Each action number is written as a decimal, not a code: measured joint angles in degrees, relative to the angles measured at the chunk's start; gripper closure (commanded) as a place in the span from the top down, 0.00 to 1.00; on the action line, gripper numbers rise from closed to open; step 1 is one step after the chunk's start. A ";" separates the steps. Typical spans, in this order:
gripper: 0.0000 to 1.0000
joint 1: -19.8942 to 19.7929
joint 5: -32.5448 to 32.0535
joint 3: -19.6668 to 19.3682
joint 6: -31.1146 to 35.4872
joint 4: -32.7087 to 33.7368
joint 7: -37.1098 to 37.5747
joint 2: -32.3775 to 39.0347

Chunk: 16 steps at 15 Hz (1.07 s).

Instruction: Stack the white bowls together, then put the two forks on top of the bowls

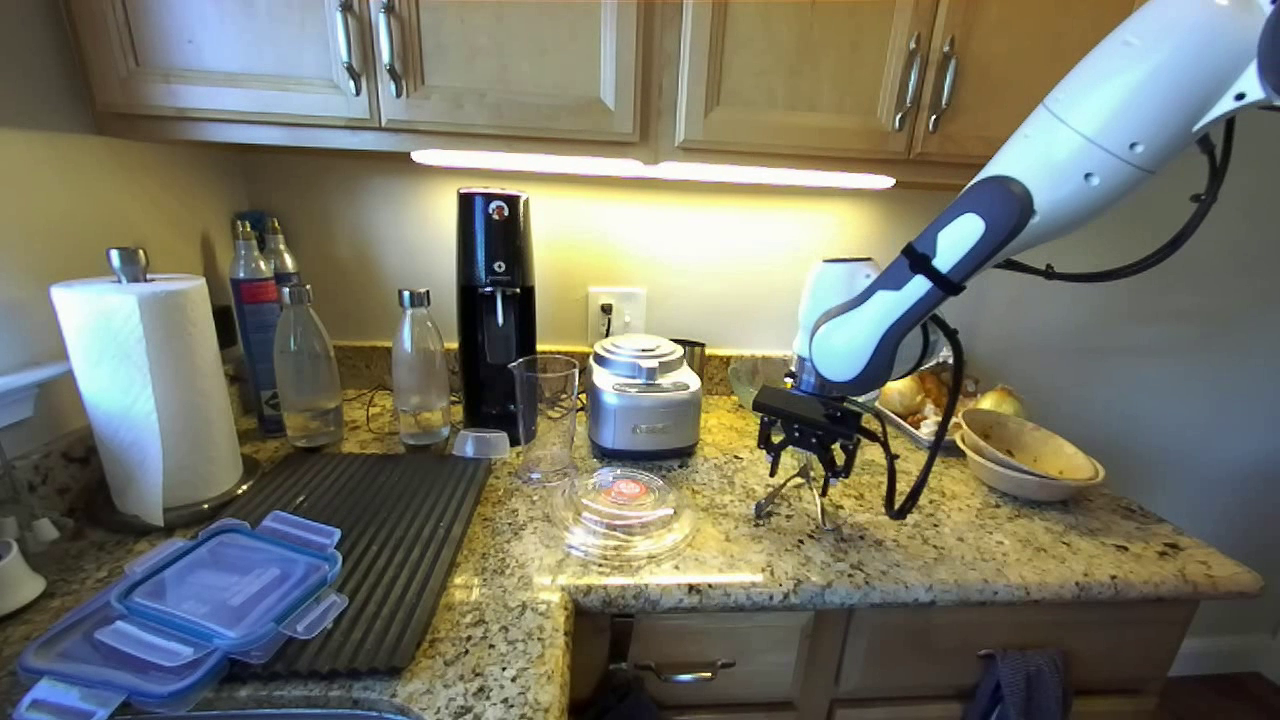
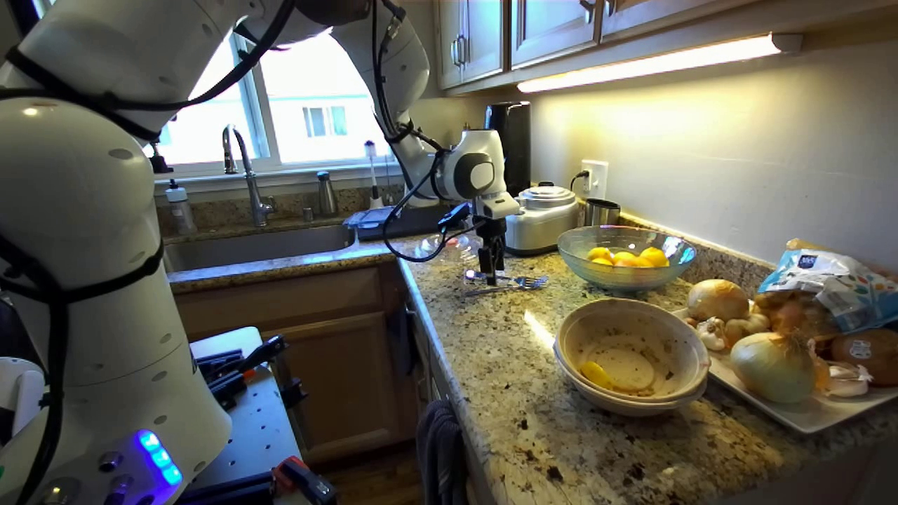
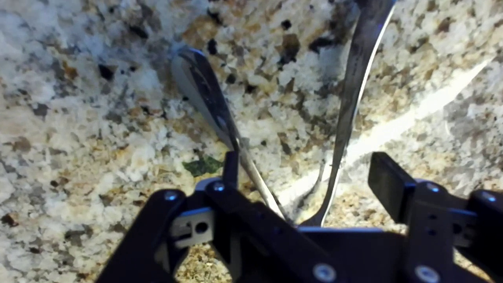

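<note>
Granite counter [image 1: 950,548] bears two forks [image 3: 348,114], handles splayed frontward

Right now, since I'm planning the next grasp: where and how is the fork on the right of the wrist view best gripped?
I'd take that fork mid-handle from straight above, jaws closing across its width: it is long, slim and lies low on the counter. Mid-handle, the other fork stands apart; toward the gripper they converge.

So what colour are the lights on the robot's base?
Blue lights, showing best in an exterior view.
</note>
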 measured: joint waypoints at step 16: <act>0.60 1.31 1.15 -1.20 3.10 -5.45 6.49 -4.55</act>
